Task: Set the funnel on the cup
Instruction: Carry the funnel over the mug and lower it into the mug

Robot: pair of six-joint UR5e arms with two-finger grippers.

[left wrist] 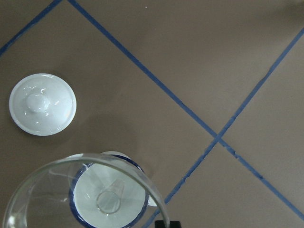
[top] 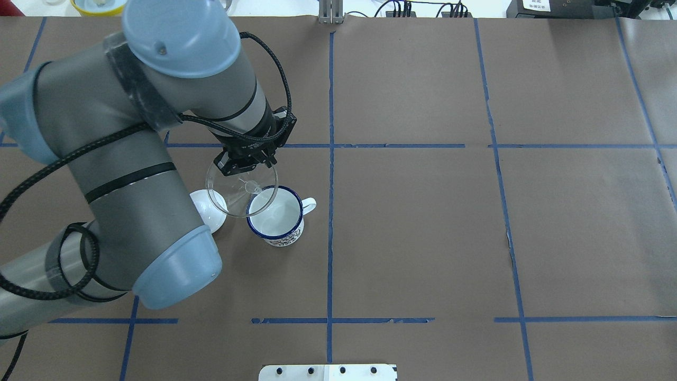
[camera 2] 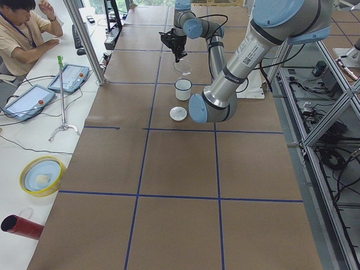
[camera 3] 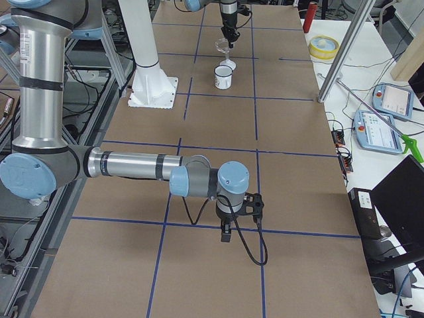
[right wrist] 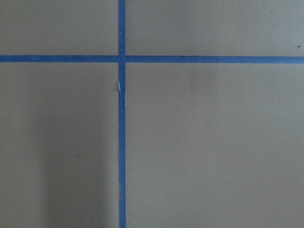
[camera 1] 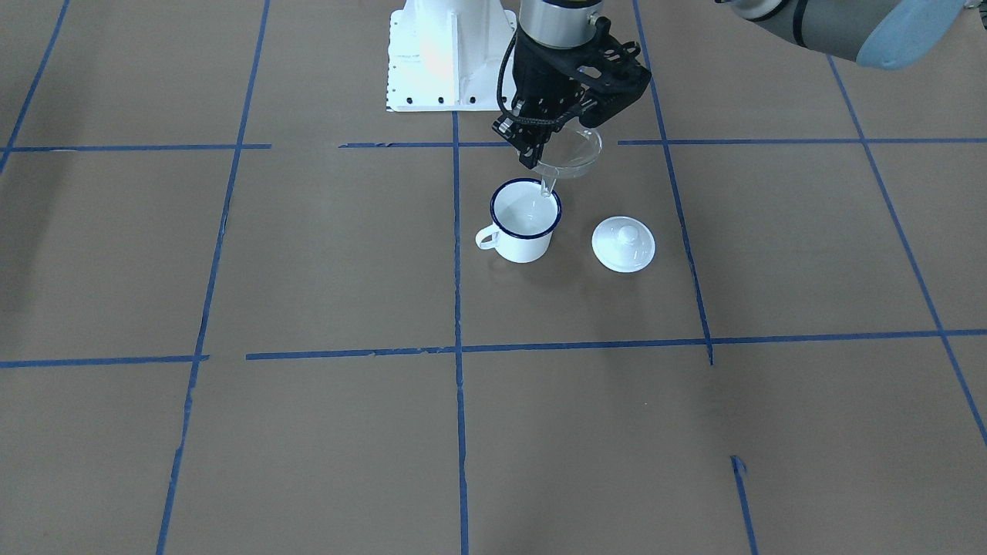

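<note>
The clear funnel [camera 1: 574,158] hangs tilted in my left gripper [camera 1: 533,158], which is shut on its rim. Its short spout points down just above the mouth of the white mug with the dark blue rim [camera 1: 524,223], near the mug's edge on the robot's side. From overhead the funnel [top: 240,190] overlaps the cup's [top: 277,217] left rim, below the gripper [top: 240,166]. In the left wrist view the funnel [left wrist: 47,190] fills the lower left with the cup seen through it. My right gripper [camera 3: 225,233] hovers low over the table far from the cup; it is wide open.
A round white knobbed lid [camera 1: 623,243] lies on the table beside the cup, on the robot's left; it also shows in the left wrist view [left wrist: 42,103]. The robot's white base plate [camera 1: 432,69] stands behind the cup. Blue tape lines cross the brown table.
</note>
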